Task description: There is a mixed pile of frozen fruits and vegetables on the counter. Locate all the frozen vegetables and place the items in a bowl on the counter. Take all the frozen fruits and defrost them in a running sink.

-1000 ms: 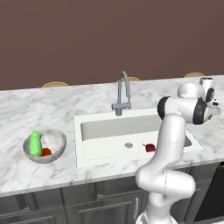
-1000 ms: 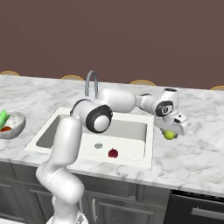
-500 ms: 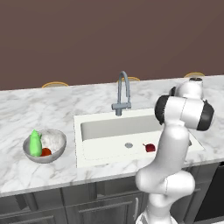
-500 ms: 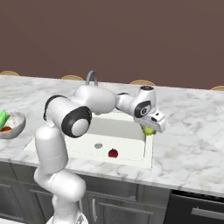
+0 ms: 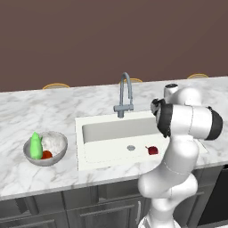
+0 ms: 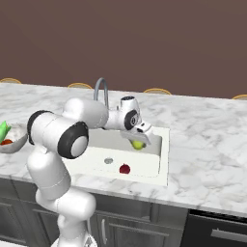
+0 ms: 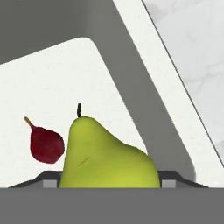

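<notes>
Swung from the surface [image 6: 202, 144] to above the sink [image 6: 157, 159], hand [image 6: 138, 141] pinching the pear [image 7: 105, 155]; release due, beside the dark red fruit [image 6: 125, 168].

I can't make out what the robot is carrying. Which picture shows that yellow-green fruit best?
The hand view: the yellow-green fruit looms close, pear-shaped with a dark stem. The right base view shows it small, held over the sink. In the left base view the arm blocks it.
</notes>
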{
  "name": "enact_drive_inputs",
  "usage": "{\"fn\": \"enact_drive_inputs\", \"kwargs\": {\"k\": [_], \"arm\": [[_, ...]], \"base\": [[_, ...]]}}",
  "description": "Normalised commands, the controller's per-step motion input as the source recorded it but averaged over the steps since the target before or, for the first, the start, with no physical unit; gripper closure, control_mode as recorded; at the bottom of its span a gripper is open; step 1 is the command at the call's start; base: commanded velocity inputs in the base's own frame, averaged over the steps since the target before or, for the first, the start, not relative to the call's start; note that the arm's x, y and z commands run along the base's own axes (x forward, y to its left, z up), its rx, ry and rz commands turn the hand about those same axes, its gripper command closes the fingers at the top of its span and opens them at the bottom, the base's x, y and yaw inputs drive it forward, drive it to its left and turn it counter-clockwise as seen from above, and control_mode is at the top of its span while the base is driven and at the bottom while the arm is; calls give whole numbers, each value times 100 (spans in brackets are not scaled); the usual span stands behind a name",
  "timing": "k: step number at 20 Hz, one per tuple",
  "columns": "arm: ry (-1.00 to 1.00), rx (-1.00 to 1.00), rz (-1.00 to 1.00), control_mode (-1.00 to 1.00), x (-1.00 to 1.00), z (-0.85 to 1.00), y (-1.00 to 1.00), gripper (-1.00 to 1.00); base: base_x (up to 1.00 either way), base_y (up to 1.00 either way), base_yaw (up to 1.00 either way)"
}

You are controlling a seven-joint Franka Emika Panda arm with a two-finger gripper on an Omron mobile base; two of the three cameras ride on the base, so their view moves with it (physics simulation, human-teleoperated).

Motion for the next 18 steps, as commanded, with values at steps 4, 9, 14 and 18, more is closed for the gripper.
{"fn": "enact_drive_inputs", "kwargs": {"k": [4,9,14,18], "arm": [[7,2,11,-100,34,-42,63,100],[10,2,6,-100,44,-70,13,100],[11,0,-5,-100,17,-69,-35,100],[1,0,-5,-100,39,-33,-56,100]], "base": [[0,0,0],[0,0,0],[0,0,0],[0,0,0]]}}
